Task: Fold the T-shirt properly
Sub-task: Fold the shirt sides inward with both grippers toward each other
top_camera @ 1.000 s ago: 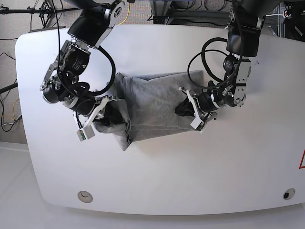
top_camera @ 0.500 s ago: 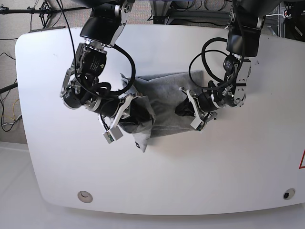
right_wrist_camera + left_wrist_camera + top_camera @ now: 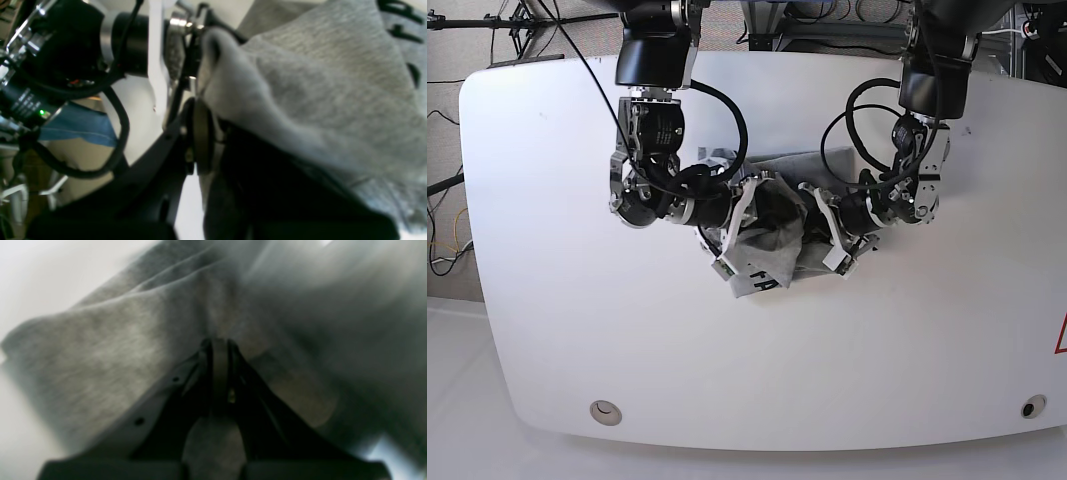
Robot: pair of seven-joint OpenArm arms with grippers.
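Looking at your base view, the T-shirt (image 3: 762, 240) sits bunched mid-table (image 3: 547, 200), squeezed between both arms. Your right gripper (image 3: 200, 96) is pinched tight on a fold of grey cloth, black lettering showing on the hanging part. Your left gripper (image 3: 217, 343) is closed too — clamped on the shirt's other end, fabric draped over it.

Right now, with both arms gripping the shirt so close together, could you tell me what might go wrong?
The right gripper carries its side of the T-shirt right up to the left gripper, so the two could collide. The cloth hangs bunched, so the fold may land creased. Fabric could slip from the left fingers.
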